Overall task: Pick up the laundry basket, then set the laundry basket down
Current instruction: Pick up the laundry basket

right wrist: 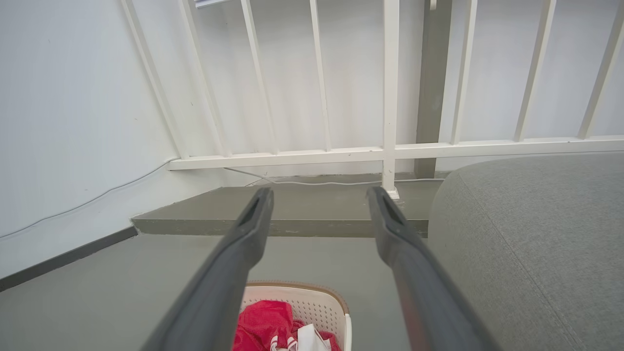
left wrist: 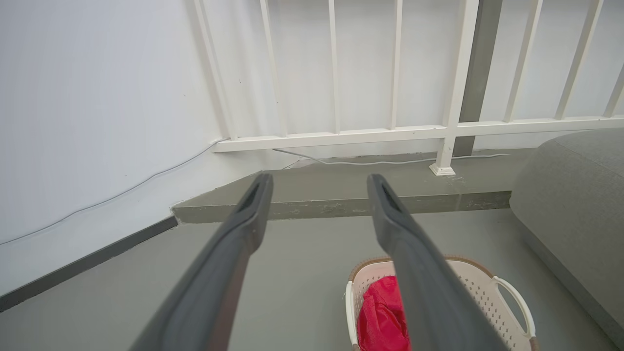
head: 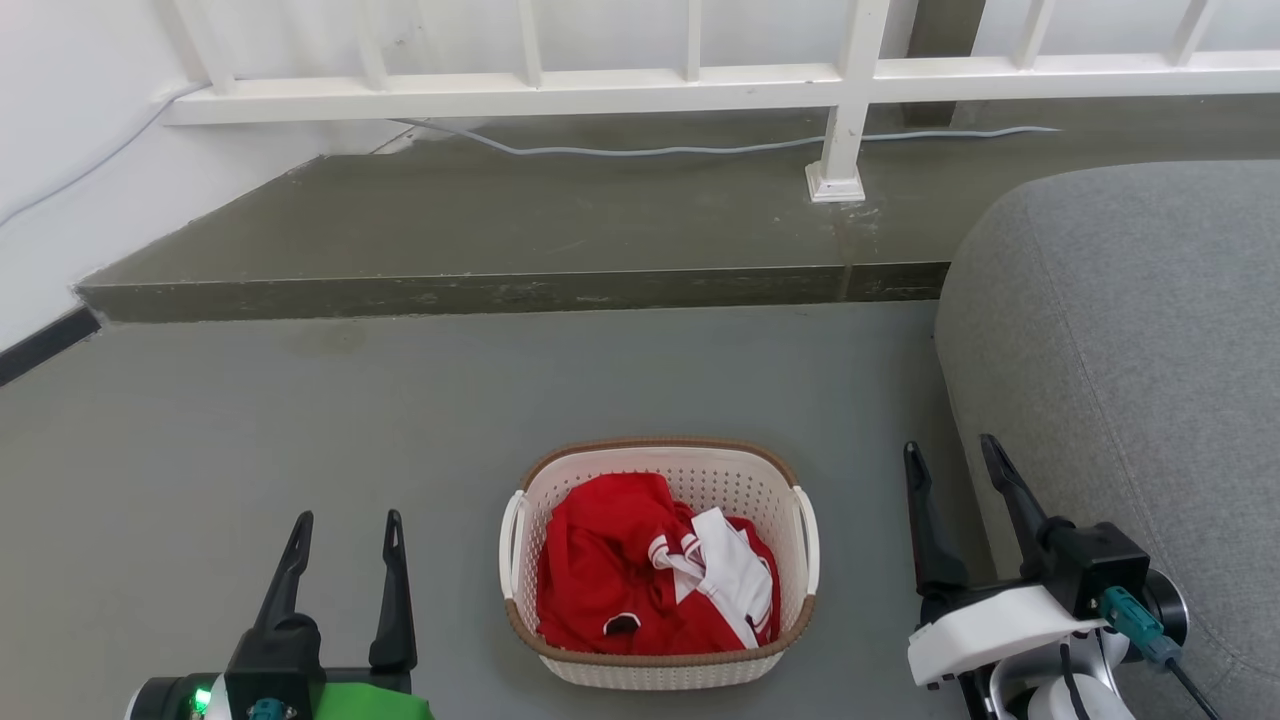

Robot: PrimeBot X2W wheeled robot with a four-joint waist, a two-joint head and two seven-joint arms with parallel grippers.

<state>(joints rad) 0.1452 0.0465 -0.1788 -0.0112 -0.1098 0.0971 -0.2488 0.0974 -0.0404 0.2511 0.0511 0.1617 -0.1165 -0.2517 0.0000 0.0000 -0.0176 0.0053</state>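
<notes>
The grey floor (head: 300, 420) bears the laundry basket (head: 660, 672) — a grey sofa (head: 1120, 350) stands near it.

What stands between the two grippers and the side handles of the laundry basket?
Nothing visible. Only bare floor lies between the open left gripper and the laundry basket at its left handle, and between the open right gripper and its right handle. The grey sofa sits on the right gripper's outer side, not in its way.

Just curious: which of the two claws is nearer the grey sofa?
The right gripper, on the white wrist, beside the sofa; the left gripper, green-marked, sits across the laundry basket.
</notes>
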